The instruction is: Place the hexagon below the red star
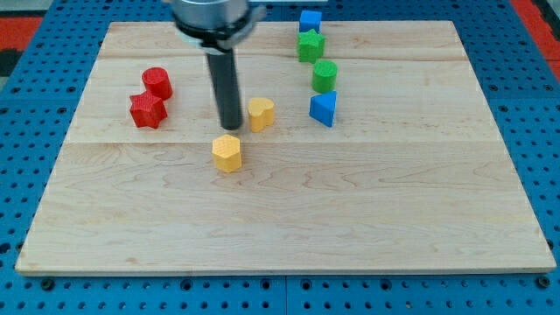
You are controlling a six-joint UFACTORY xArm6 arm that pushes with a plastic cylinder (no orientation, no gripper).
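Note:
The yellow hexagon [227,153] lies near the board's middle, left of centre. The red star [147,110] lies at the view's left, with a red cylinder [157,82] touching it just above. My tip [230,128] stands just above the yellow hexagon, close to its top edge, and left of a yellow heart [261,114]. The hexagon is to the right of and lower than the red star.
A blue cube [310,21], a green star [310,45], a green cylinder [325,76] and a blue triangular block [323,108] form a column at the view's upper right. The wooden board [394,219] rests on a blue pegboard.

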